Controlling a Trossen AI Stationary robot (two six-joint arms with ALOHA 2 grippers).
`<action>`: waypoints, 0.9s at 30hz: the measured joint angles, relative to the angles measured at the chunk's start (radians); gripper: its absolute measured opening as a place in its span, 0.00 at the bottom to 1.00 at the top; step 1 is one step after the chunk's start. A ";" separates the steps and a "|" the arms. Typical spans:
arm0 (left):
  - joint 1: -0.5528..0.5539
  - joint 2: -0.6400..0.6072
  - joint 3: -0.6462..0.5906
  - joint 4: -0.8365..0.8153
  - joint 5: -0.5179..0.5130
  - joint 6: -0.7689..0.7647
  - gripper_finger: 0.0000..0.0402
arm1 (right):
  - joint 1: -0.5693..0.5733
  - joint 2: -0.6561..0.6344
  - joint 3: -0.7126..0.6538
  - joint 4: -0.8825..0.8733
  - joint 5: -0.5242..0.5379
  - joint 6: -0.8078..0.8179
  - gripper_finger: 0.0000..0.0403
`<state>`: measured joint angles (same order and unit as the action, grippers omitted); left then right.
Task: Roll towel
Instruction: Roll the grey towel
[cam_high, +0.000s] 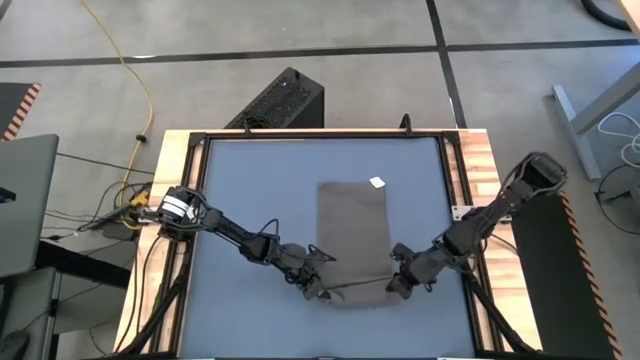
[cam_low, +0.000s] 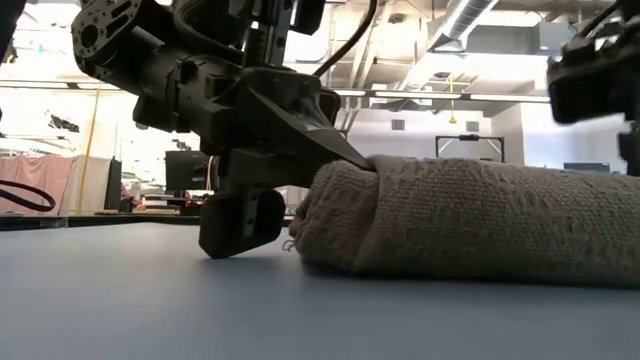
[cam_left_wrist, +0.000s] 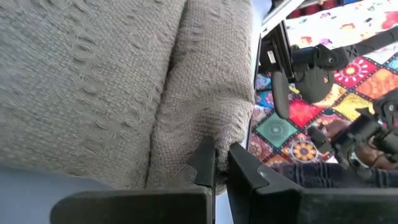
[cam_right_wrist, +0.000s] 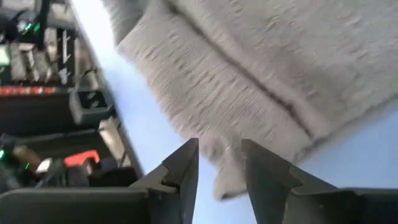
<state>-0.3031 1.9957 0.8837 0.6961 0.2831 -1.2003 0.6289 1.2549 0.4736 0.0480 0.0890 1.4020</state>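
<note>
Table (cam_high: 240, 200), blue-grey mat, wood frame around it. Towel (cam_high: 352, 225) is lying mid-table, long axis running front to back, white tag (cam_high: 377, 182) sitting at its far right corner. Near end is bunching into a thick roll (cam_low: 470, 225), flat part stretching away behind it. Both arms are reaching in at that rolled end. Left gripper (cam_left_wrist: 221, 163) is sitting at the roll's left end, fingers pinched narrow with towel fabric caught between them; low view is showing one finger (cam_low: 330, 135) lying on top of the roll. Right gripper (cam_right_wrist: 219, 165) is sitting at the roll's right end, fingers (cam_right_wrist: 183, 168) standing apart, towel edge showing between the tips, not clamping it.
</note>
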 joint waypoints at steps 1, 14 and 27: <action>0.000 0.000 0.000 -0.003 0.004 -0.002 0.00 | 0.010 -0.018 0.000 -0.009 -0.005 -0.010 0.37; -0.003 -0.001 -0.021 0.024 0.022 -0.024 0.00 | 0.232 -0.095 0.002 0.146 0.312 -0.442 0.38; -0.040 -0.002 -0.114 0.191 -0.079 -0.135 0.00 | 0.221 0.215 0.335 -0.338 0.410 -0.642 0.48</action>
<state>-0.3435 1.9938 0.7692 0.8871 0.2039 -1.3352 0.8494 1.4700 0.8084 -0.2898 0.4988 0.7602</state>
